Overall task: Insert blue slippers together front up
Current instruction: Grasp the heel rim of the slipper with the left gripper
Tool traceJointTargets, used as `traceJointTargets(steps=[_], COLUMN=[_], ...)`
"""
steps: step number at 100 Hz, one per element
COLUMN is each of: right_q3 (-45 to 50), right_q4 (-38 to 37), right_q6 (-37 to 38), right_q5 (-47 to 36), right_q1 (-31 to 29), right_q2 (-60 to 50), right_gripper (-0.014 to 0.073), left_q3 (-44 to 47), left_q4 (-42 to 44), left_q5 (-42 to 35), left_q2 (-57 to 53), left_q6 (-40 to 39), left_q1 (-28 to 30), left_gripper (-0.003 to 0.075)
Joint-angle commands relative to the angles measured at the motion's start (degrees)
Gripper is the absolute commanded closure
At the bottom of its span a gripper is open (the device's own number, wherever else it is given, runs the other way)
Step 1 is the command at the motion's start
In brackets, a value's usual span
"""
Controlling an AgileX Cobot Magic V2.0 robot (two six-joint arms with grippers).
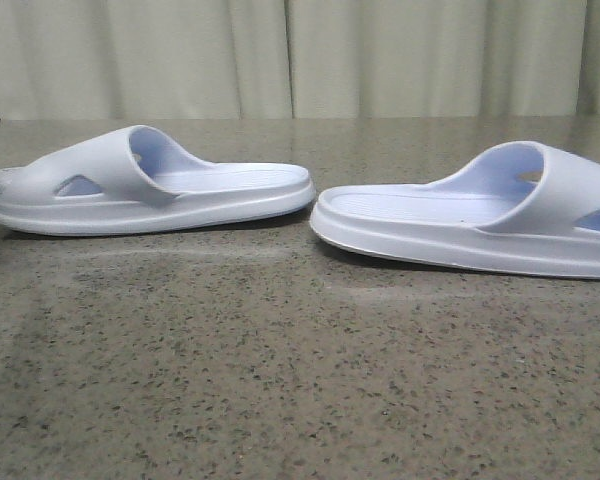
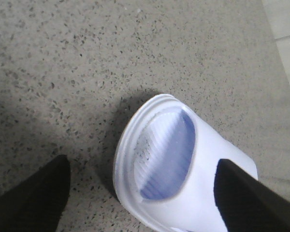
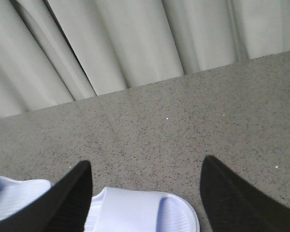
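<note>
Both slippers lay flat on the table (image 1: 280,380), heels nearly touching: the left slipper (image 1: 150,185) and the right slipper (image 1: 480,215). The left gripper (image 2: 140,193) hung spread above its slipper, one finger apparently over the strap; the right gripper (image 3: 145,193) gaped wide too. A lopsided pinch might have twisted the soft foam and spoiled the alignment.

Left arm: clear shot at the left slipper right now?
Probably yes. The left gripper is open, its fingers apart, with the left slipper just beyond them and only bare table around it.
</note>
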Motion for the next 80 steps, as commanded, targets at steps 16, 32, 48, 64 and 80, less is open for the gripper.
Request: traceJointTargets(steps=[16,32,48,64,80], right_q3=[-1.9,-1.9,-1.9,-1.9,-1.9], right_q4=[0.15,0.15,0.15,0.15,0.15], right_q6=[-0.05,-0.05,-0.05,-0.05,-0.05], right_q5=[-5.63,-6.91,-7.26,-7.85,-8.59], right_q1=[-0.35,-0.35,-0.35,-0.35,-0.35], right_q2=[1.0,1.0,1.0,1.0,1.0], right_gripper=[0.0179,0.0179,0.0179,0.0179,0.0179], left_q3=[-1.83,-1.96,-2.47,-3.33,-4.56], left_q4=[-4.38,-6.17,-7.37,-7.93,-8.97], left_q5=[-2.73,-2.73,-2.47,-2.22,-1.85], left_q2=[3.04,4.66,5.46,6.3,7.78], left_q6=[-0.32,0.14,2.06,3.15,4.43], left_q1=[-0.27,-0.4,-0.4,-0.4,-0.47], left_gripper=[0.0181,0.0181,0.0181,0.0183,0.0183])
